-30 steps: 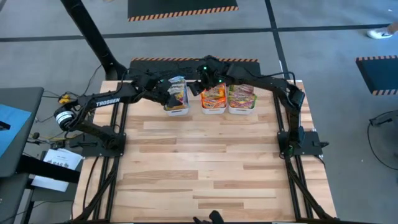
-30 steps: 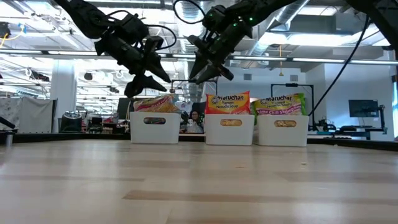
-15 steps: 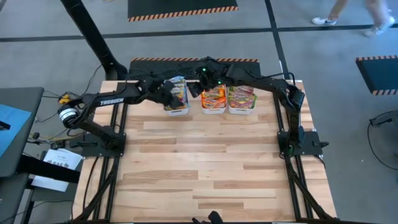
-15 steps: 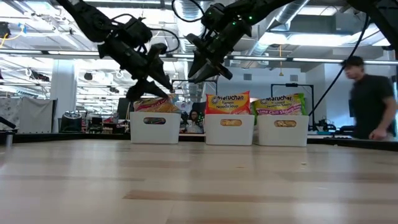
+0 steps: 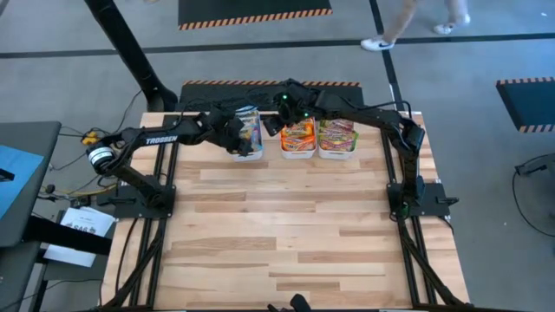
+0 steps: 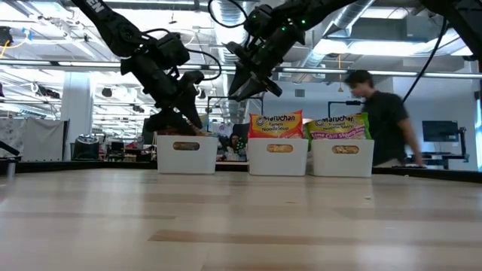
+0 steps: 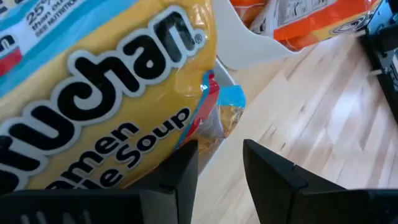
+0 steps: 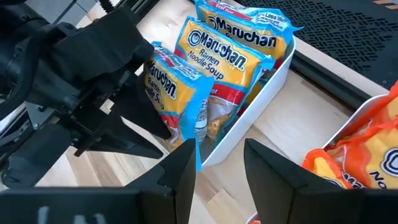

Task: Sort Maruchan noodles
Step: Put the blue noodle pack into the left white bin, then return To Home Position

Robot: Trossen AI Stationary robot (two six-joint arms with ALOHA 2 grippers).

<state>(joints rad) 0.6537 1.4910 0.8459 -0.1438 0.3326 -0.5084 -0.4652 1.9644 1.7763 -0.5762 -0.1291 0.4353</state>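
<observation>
Three white bins stand in a row at the table's far edge. The left bin (image 5: 247,155) holds blue-red Maruchan noodles packets (image 8: 221,56) standing on edge. The middle bin (image 6: 279,156) holds orange packets (image 5: 297,134). The right bin (image 6: 343,156) holds green packets (image 5: 336,134). My left gripper (image 5: 236,137) is open and reaches slanting down into the left bin's near end, beside the nearest packet (image 8: 169,93). My right gripper (image 5: 276,124) hangs open above the gap between the left and middle bins, with nothing between its fingers. My left gripper has the outer side of one finger (image 7: 180,171) against the printed face of the nearest blue-red packet (image 7: 124,124), near its lower corner. The fingers come slanting down from the table's left. The gap between them is empty. The packet stands tilted in the bin.
A person (image 6: 380,113) walks behind the table in the low view, and feet (image 5: 381,42) show on the floor beyond the far edge. The bare wooden tabletop (image 5: 295,225) stretches from the bins to the near edge.
My left gripper has gone down toward the left bin and tipped further downward. The packet that stood up above that bin's rim has sunk into it. A person has walked across behind the table.
</observation>
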